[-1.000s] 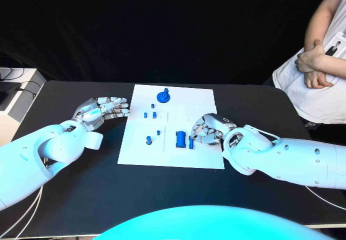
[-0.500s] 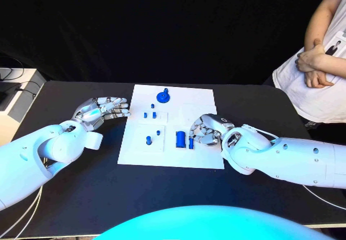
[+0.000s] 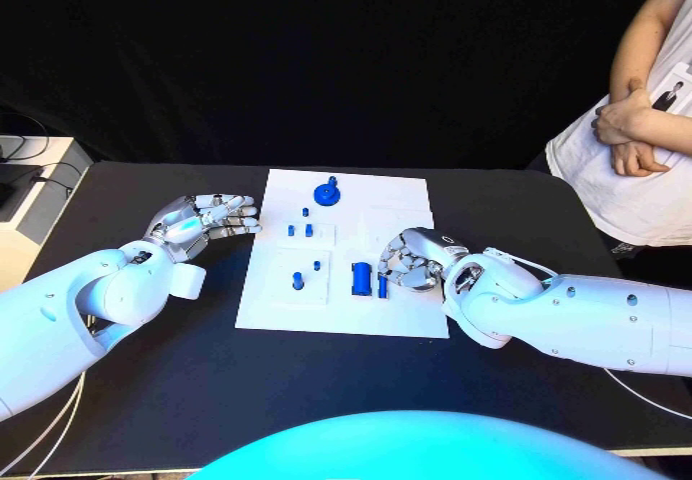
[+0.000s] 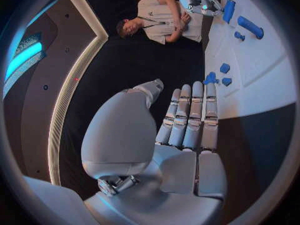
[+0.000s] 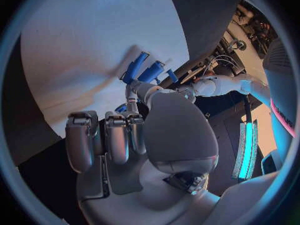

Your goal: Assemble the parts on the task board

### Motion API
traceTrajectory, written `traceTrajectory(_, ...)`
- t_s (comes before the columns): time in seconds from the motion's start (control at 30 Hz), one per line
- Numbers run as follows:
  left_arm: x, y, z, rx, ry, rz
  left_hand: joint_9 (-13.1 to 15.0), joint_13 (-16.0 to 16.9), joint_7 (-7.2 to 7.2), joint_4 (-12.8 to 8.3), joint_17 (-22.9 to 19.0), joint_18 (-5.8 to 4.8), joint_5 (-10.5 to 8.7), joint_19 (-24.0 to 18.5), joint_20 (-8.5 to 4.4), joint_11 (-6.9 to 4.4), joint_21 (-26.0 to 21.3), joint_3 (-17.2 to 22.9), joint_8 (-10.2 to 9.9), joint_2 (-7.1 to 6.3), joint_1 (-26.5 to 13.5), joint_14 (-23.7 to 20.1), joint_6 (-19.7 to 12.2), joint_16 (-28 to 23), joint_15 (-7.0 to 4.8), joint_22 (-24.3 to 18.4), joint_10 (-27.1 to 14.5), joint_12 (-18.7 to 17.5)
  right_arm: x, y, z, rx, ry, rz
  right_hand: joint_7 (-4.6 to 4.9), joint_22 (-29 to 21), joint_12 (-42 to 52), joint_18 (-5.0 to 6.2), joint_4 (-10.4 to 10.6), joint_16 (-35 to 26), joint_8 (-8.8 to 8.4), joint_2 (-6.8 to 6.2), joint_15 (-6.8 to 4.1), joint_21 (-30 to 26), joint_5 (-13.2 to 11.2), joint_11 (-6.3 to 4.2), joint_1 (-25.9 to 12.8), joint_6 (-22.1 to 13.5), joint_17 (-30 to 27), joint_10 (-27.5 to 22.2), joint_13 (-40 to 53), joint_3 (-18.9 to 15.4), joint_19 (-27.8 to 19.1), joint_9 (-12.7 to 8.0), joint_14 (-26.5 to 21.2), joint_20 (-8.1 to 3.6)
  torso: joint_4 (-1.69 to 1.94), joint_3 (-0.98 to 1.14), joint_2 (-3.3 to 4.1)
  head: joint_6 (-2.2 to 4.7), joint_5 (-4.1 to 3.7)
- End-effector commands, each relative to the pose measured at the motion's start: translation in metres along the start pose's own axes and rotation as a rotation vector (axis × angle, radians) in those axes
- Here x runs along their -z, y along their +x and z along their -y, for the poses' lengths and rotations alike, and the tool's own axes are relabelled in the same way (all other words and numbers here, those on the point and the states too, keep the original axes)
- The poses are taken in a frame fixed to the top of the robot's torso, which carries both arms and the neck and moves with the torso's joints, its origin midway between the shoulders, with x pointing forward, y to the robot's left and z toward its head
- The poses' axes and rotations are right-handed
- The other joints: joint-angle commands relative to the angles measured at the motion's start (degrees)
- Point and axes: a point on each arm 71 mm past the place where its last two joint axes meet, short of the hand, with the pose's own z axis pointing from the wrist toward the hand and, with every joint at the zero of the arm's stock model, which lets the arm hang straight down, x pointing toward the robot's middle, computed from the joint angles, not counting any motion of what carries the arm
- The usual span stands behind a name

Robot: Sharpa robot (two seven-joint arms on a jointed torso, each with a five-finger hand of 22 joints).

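Observation:
The white task board (image 3: 346, 310) lies mid-table. On it stand a round blue part with a knob (image 3: 329, 192), several small blue parts (image 3: 299, 230), a wide blue block (image 3: 361, 279) and a narrow blue part (image 3: 382, 286). My right hand (image 3: 413, 259) is curled over the board's right side, its fingertips at the narrow part. In the right wrist view a bit of blue (image 5: 121, 108) shows pinched between thumb and fingers (image 5: 106, 135). My left hand (image 3: 203, 220) hovers just left of the board, fingers almost straight and close together, holding nothing; the small parts (image 4: 224, 68) lie beyond its fingers (image 4: 190, 115).
The black table (image 3: 173, 400) runs wide around the board. A person (image 3: 635, 130) stands with folded arms at the far right corner. A white box (image 3: 36, 200) sits off the table's left edge.
My right hand has stayed at the narrow blue part. The left hand and the other parts have stayed put.

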Motion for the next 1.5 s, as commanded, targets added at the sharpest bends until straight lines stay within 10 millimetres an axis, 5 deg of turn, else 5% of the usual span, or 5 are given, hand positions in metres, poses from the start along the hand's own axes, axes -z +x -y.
traceTrajectory(0.03, 0.0, 0.002, 0.0, 0.001, 0.006, -0.014, 0.0, 0.1, 0.3, -0.1, 0.0, 0.71, 0.1, 0.4, 0.1, -0.07, -0.3, -0.3, -0.2, 0.16, 0.5, 0.3, -0.1, -0.2, 0.26, 0.0, -0.4, -0.3, 0.001, 0.005, 0.005, -0.002, 0.007, -0.039, 0.04, 14.5, 0.3, -0.33, -2.1, 0.3, 0.65, 0.52, 0.05, 0.2, -1.3, 0.03, -0.3, -0.6, 14.7, 5.9, 15.1, 2.1, 5.5, 0.3, 5.8, 0.01, 0.01, 0.0, -0.02, 0.0, 0.0)
traceTrajectory(0.13, -0.001, 0.002, 0.0, 0.002, 0.006, -0.014, 0.0, 0.1, 0.3, -0.1, 0.0, 0.71, 0.1, 0.4, 0.1, -0.07, -0.3, -0.3, -0.2, 0.16, 0.5, 0.3, -0.1, -0.2, 0.26, 0.0, -0.4, -0.3, 0.001, 0.005, 0.006, -0.007, 0.004, -0.033, 0.06, 14.5, 0.3, -0.34, -2.9, 0.3, 1.31, 1.05, 0.06, 0.3, -4.7, 0.05, -0.7, -1.2, 14.8, 5.9, 15.1, 3.0, 5.5, 0.5, 5.8, 0.03, 0.02, 0.01, -0.02, 0.0, -0.02)
traceTrajectory(0.33, -0.001, 0.002, 0.0, 0.002, 0.007, -0.015, 0.0, 0.1, 0.3, -0.1, 0.0, 0.71, 0.1, 0.4, 0.1, -0.07, -0.3, -0.3, -0.2, 0.16, 0.5, 0.3, -0.1, -0.2, 0.26, 0.0, -0.4, -0.3, 0.002, 0.009, 0.009, -0.022, -0.004, -0.023, 0.05, 14.5, 0.3, -0.36, -3.2, 0.4, 1.57, 1.11, 0.07, 0.4, -5.7, 0.05, -0.8, -1.3, 14.9, 5.9, 15.1, 3.2, 5.5, 0.6, 5.8, 0.04, -0.02, 0.06, -0.01, 0.0, 0.03)
traceTrajectory(1.23, -0.001, 0.002, -0.001, 0.002, 0.012, -0.014, -0.2, 0.1, 0.4, 0.0, 0.2, 0.7, 0.12, 0.5, 0.12, 0.02, -0.5, -0.5, -0.3, 0.24, 0.7, 0.4, -0.3, -0.4, 0.32, -0.2, -0.6, -0.3, 0.009, -0.004, 0.013, -0.086, -0.05, 0.154, 0.04, 14.4, 0.3, -0.31, -3.7, 0.3, 1.97, 0.48, 0.04, 0.1, -5.6, 0.04, -1.1, -1.4, 14.7, 5.9, 15.1, 2.8, 5.4, 0.8, 5.8, 0.02, -0.09, -0.04, -0.14, 0.0, -0.13)
traceTrajectory(1.5, -0.003, 0.003, 0.0, 0.011, 0.039, 0.0, -0.2, 0.1, 0.08, 0.0, 0.4, 0.7, 0.14, 0.6, 0.13, -0.14, -0.6, -0.5, -0.3, 0.32, 0.9, 0.5, -0.1, -0.5, 0.26, -0.3, -0.5, -0.2, 0.004, -0.033, 0.028, -0.296, -0.013, 0.269, 1.64, 13.8, -1.5, 0.14, -2.6, -0.1, -0.61, -0.98, 1.19, -2.4, -2.8, 1.33, -3.4, -4.5, 13.7, 5.2, 14.3, 1.8, 4.9, -1.2, 5.5, 0.72, -0.34, -0.19, -0.58, 0.0, -0.47)
